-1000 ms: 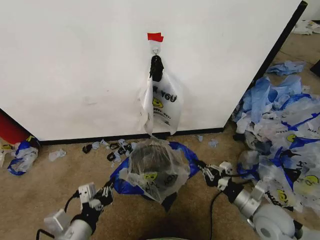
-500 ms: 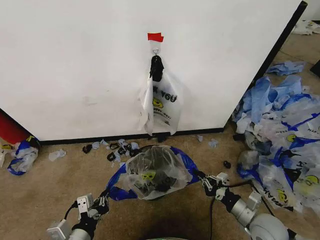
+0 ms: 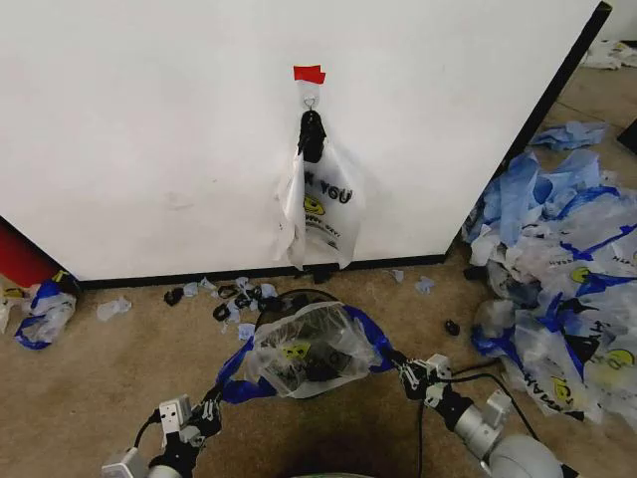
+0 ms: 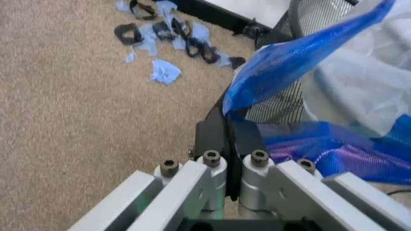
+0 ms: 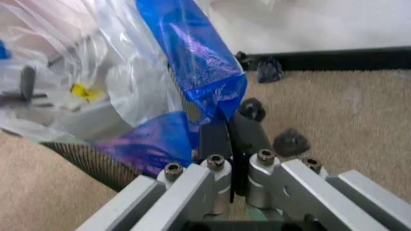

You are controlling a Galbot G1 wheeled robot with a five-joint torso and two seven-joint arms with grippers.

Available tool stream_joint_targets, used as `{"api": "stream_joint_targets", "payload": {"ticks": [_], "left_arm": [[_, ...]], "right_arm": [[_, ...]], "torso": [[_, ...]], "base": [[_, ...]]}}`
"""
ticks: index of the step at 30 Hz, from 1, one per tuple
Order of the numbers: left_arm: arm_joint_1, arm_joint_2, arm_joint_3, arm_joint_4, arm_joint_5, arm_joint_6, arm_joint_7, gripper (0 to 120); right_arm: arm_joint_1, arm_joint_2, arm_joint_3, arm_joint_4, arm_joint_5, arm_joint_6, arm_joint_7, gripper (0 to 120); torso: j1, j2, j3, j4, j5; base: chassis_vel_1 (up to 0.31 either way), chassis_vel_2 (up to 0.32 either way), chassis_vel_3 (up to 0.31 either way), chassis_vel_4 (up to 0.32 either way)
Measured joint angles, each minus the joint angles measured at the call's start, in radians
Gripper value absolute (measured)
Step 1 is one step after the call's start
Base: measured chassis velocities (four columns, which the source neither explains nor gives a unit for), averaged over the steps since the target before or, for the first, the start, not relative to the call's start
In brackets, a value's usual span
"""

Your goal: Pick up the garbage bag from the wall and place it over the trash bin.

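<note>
At lower centre of the head view, the garbage bag (image 3: pixel 304 351) is stretched over the trash bin (image 3: pixel 289 299), the left gripper (image 3: pixel 212 406) and right gripper (image 3: pixel 405 370) each pinched tight on a blue handle; another bag (image 3: pixel 320 204) hangs on the wall (image 3: pixel 149 129)

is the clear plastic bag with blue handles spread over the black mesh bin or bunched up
Spread: the clear plastic garbage bag drapes across the black wire-mesh trash bin, its blue handles pulled apart by the left gripper and right gripper.

The garbage bag (image 3: pixel 307 351) is see-through with blue handles and a yellow smiley. The trash bin (image 4: pixel 290 98) is black mesh. The wall (image 3: pixel 149 129) is white, with red tape (image 3: pixel 309 74).
</note>
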Motion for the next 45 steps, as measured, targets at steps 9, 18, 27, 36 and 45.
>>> {"api": "stream_joint_targets", "payload": {"ticks": [9,18,27,36,45], "left_arm": [[-0.014,-0.035,0.068,0.051,0.039,-0.008,0.012,0],[-0.084,-0.066,0.134,0.126,0.062,-0.032,0.030,0],[-0.223,-0.067,0.175,0.158,0.015,-0.055,0.009,0],[-0.333,-0.075,0.203,0.211,-0.032,-0.053,-0.007,0],[-0.344,-0.108,0.231,0.275,-0.021,-0.061,0.005,0]], "right_arm": [[0.021,0.039,-0.017,-0.081,-0.022,0.008,-0.004,0],[0.053,0.066,-0.033,-0.088,-0.014,0.015,-0.019,0],[0.107,0.081,-0.030,-0.105,0.019,0.019,-0.032,0],[0.177,0.119,-0.059,-0.155,0.033,0.016,-0.026,0],[0.239,0.161,-0.123,-0.221,0.029,0.007,-0.022,0]], "torso": [[0.000,0.000,0.000,0.0000,-0.0001],[0.000,0.000,0.000,0.0000,-0.0001],[0.000,0.000,0.000,-0.0002,-0.0002],[0.000,0.000,0.000,0.0001,-0.0001],[0.000,0.000,0.000,0.0000,-0.0002]], "base": [[0.000,0.000,0.000,0.000],[0.000,0.000,0.000,0.000],[0.000,0.000,0.000,0.000],[0.000,0.000,0.000,0.000],[0.000,0.000,0.000,0.000]]}}
